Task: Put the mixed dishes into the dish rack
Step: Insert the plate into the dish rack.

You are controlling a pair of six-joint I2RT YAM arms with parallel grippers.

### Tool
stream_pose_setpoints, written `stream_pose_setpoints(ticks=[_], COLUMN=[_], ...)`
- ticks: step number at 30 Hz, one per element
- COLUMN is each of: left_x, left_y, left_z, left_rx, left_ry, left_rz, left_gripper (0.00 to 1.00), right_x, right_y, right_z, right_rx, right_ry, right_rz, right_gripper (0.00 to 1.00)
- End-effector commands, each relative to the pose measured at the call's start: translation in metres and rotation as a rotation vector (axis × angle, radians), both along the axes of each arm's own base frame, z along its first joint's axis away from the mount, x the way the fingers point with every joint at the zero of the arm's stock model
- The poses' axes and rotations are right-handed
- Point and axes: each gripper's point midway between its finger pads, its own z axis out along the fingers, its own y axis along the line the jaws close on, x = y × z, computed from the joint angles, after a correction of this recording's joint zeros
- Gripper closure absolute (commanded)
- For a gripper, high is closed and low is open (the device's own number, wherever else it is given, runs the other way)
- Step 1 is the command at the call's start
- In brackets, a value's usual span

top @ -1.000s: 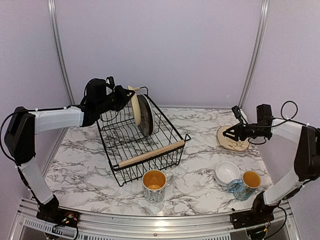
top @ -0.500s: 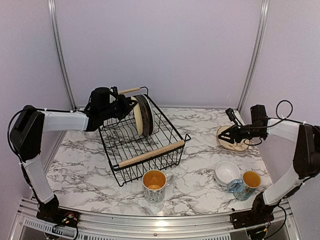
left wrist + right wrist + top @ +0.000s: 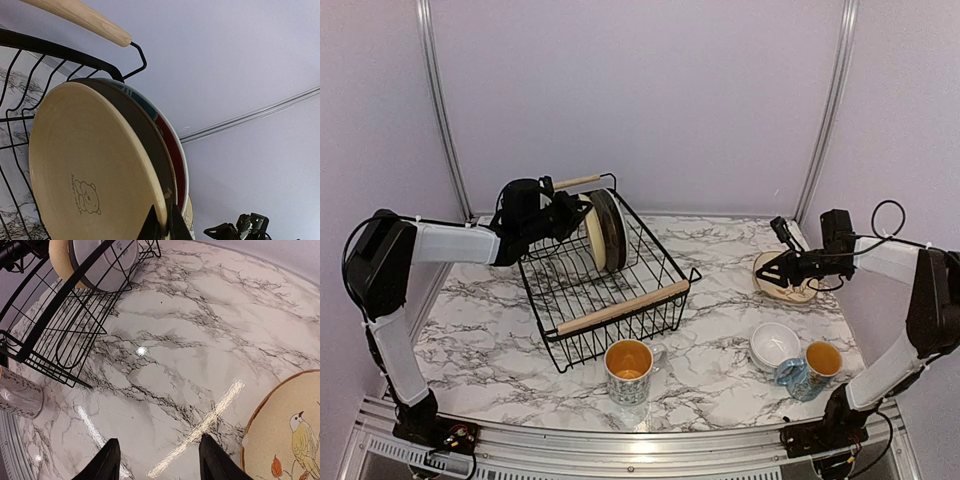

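Dish rack point(image 3: 620, 308) held cream bear plate point(image 3: 85, 170), dark grey plate point(image 3: 154, 150) and red plate point(image 3: 174, 155) on edge at its far end. Left gripper point(image 3: 162, 223) pinched the cream bear plate's rim. Right gripper point(image 3: 160, 460) hung half open, empty, by bird plate point(image 3: 285, 430).

Table point(image 3: 720, 260): white marble-pattern top. Resting directly on it:
- dish rack point(image 3: 620, 309), left of centre
- mug point(image 3: 629, 371), near edge, just in front of the rack
- stacked white bowls point(image 3: 774, 345) touching second mug point(image 3: 813, 368), near right
- tan bird plate point(image 3: 790, 291), flat, far right

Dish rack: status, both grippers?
Left gripper shut on cream bear plate, upright in dish rack against dark grey plate. Right gripper open at bird plate rim, on table. Two mugs, white bowls outside rack. Nothing blocking.
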Motion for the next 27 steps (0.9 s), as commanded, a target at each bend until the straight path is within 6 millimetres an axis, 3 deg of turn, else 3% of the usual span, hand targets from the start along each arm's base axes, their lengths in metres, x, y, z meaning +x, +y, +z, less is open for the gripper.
stream_pose_setpoints(ticks=[1, 16, 23, 27], left_x=[0.011, 0.037, 0.038, 0.035], left_y=[0.014, 0.020, 0.019, 0.019], left_z=[-0.015, -0.065, -0.073, -0.066], left_rx=[0.029, 0.107, 0.113, 0.114], left_ry=[0.016, 0.113, 0.132, 0.121], left_rz=[0.052, 0.039, 0.025, 0.023], left_gripper=[1.00, 1.00, 0.82, 0.79], right_x=[0.001, 0.001, 0.001, 0.001], right_y=[0.005, 0.009, 0.012, 0.013], right_z=[0.003, -0.004, -0.006, -0.007], right_rx=[-0.010, -0.023, -0.026, -0.027], right_ry=[-0.004, 0.014, 0.019, 0.021], right_rz=[0.023, 0.033, 0.045, 0.049], right_gripper=[0.48, 0.48, 0.48, 0.48])
